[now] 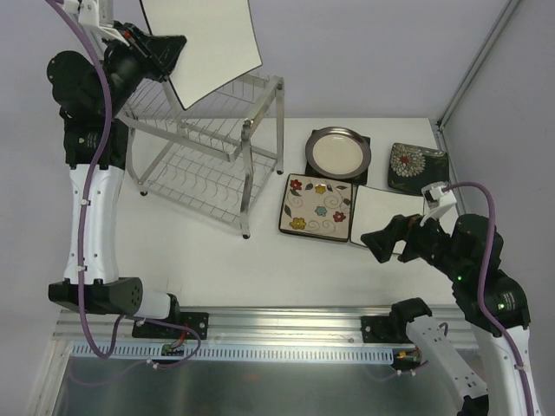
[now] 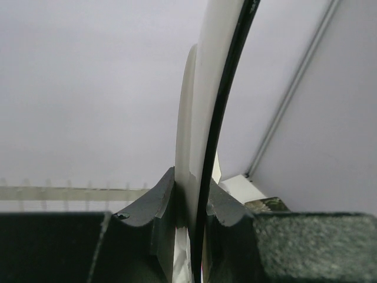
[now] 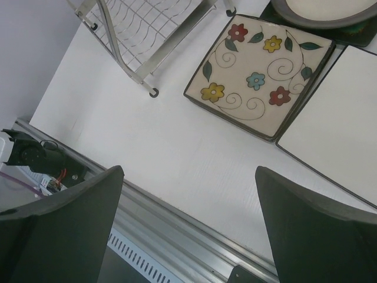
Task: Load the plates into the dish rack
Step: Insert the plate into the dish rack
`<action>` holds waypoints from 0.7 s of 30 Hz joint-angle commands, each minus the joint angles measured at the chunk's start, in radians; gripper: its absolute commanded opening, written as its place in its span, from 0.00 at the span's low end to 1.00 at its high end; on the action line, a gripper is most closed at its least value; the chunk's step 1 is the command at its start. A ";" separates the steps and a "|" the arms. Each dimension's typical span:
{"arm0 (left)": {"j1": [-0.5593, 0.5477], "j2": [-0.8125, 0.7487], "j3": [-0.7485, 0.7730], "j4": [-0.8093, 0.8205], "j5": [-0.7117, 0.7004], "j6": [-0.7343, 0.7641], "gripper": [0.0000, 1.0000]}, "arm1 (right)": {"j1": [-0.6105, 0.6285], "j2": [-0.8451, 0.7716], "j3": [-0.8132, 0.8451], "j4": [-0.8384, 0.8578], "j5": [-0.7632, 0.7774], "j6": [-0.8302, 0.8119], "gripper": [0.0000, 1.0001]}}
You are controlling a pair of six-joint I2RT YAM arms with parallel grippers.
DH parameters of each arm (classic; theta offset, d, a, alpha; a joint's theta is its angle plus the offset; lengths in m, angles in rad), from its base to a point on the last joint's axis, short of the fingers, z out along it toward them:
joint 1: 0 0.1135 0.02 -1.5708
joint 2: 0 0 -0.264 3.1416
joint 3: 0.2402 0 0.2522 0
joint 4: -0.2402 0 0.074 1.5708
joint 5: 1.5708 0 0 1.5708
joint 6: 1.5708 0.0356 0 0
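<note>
My left gripper [image 1: 171, 54] is shut on a white square black-rimmed plate [image 1: 204, 43] and holds it on edge, high above the back left of the silver wire dish rack [image 1: 208, 147]. In the left wrist view the plate [image 2: 206, 118] is edge-on between the closed fingers [image 2: 159, 200]. My right gripper [image 1: 381, 244] is open and empty, high over the table near a second white square plate [image 1: 381, 212]. The cream flowered plate [image 1: 317, 208], the round grey-rimmed plate [image 1: 338, 152] resting on a dark square plate, and the dark plate with white blooms [image 1: 416, 166] lie right of the rack.
In the right wrist view the flowered plate [image 3: 256, 76], the white plate [image 3: 336, 130] and the rack's foot [image 3: 154, 92] lie ahead of the open gripper [image 3: 188, 177]. The metal rail [image 1: 286, 325] runs along the near table edge. A wall post [image 1: 477, 61] stands at the back right.
</note>
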 commanded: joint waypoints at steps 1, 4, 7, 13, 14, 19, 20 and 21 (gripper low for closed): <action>0.102 -0.032 0.130 0.214 0.032 0.034 0.00 | 0.012 0.040 0.024 0.034 -0.044 -0.069 1.00; 0.211 0.002 0.161 0.245 0.081 0.018 0.00 | 0.011 0.066 0.008 0.086 -0.076 -0.073 1.00; 0.317 0.051 0.172 0.327 0.149 -0.055 0.00 | 0.011 0.109 0.025 0.102 -0.090 -0.073 0.99; 0.396 0.114 0.155 0.395 0.171 -0.017 0.00 | 0.011 0.162 0.002 0.166 -0.073 -0.092 1.00; 0.408 0.132 0.159 0.412 0.168 -0.011 0.00 | 0.012 0.172 0.005 0.169 -0.073 -0.093 1.00; 0.452 0.210 0.210 0.480 0.177 -0.002 0.00 | 0.012 0.241 0.037 0.186 -0.112 -0.106 1.00; 0.460 0.233 0.228 0.483 0.179 -0.002 0.00 | 0.011 0.271 0.046 0.189 -0.121 -0.107 1.00; 0.466 0.241 0.233 0.487 0.179 0.004 0.00 | 0.012 0.284 0.054 0.191 -0.125 -0.110 1.00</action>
